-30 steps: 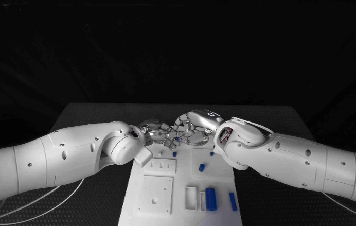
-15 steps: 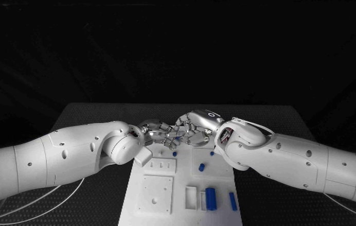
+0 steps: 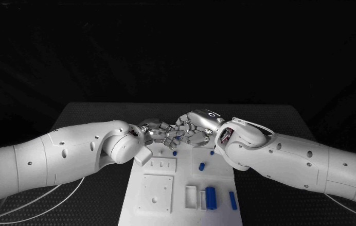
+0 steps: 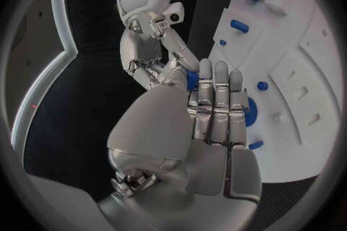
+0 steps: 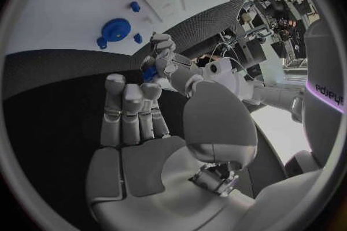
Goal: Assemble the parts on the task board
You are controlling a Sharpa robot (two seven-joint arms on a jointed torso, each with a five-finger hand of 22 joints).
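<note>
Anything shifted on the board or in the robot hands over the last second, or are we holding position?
Almost nothing has changed. The left robot hand and right robot hand stay pressed together over the far end of the task board, with a small blue part between their fingertips. The blue parts on the board, including the large cylinder, lie where they were.

Far end of task board hidden under both hands; small blue part between fingertips, shape unresolved.
</note>
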